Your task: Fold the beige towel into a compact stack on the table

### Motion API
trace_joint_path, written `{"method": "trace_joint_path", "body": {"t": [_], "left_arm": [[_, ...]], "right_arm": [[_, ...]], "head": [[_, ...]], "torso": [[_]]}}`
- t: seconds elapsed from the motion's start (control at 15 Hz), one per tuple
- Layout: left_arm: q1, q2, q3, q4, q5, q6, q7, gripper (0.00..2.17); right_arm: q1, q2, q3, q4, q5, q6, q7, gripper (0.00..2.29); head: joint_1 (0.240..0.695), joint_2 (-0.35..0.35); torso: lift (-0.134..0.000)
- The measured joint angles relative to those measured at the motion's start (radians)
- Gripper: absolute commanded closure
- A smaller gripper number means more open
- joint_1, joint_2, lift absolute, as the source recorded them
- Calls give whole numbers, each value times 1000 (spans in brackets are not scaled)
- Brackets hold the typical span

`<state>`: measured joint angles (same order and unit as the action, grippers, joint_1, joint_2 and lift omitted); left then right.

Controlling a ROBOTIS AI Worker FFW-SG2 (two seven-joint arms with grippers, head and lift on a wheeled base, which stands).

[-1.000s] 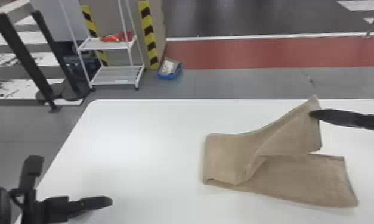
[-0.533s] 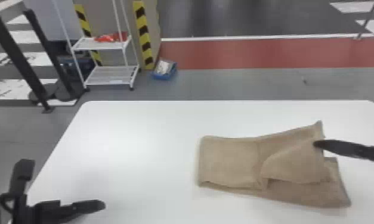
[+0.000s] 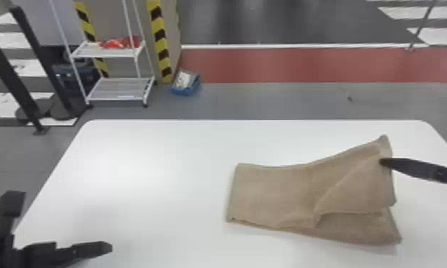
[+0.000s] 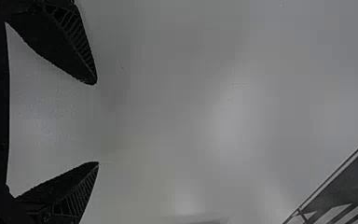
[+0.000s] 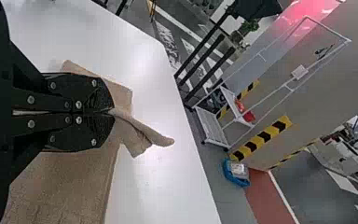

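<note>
Grey floor point(image 3: 268, 99) runs away behind the action, and in front of it stretches the white table point(image 3: 144, 160), wide and round-cornered. Beyond its far edge stands the white rack point(image 3: 115, 89), two shelves showing!

Now to the beige towel point(image 3: 268, 196), lying over on the right half of the tabletop: doubled layers, left end down low, upper layer lifted at the right end into a slanting peak above the bottom layer. And who has it? The right gripper point(image 3: 383, 162), fingers closed on that raised flap, a tongue of cloth poking out past the tips in the right wrist view.

Across at the near left, the left gripper point(image 3: 62, 222) is wide open, fingers well apart, tabletop showing between them in its wrist view. Smaller still, a blue bag point(image 3: 185, 87) sits beside the rack.
</note>
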<state>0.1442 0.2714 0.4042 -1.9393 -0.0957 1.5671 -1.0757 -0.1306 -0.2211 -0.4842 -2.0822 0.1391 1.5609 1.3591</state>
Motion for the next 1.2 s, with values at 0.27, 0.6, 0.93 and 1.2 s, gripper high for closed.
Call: {"method": "trace_joint_path", "body": {"t": [0.27,0.6,0.93,1.2], "left_arm": [[-2,1,-5,-8,-10,0,-8,90],[-10,7,-15,6,-13,0,-4,90],[-28,5,-43,34,-19,0,6,90],[-29,2,-47,34,-25,0,8,90]], "right_arm": [[10,-2,10,-58,-7,0,0,1301],[60,-3,-15,12,34,0,0,1301],[40,-3,-14,186,129,-73,0,1301],[-26,-11,-10,301,174,-155,0,542]], "head": [[695,53],[695,24],[695,-27],[695,-53]], "torso": [[-124],[-124],[-124],[-124]]}}
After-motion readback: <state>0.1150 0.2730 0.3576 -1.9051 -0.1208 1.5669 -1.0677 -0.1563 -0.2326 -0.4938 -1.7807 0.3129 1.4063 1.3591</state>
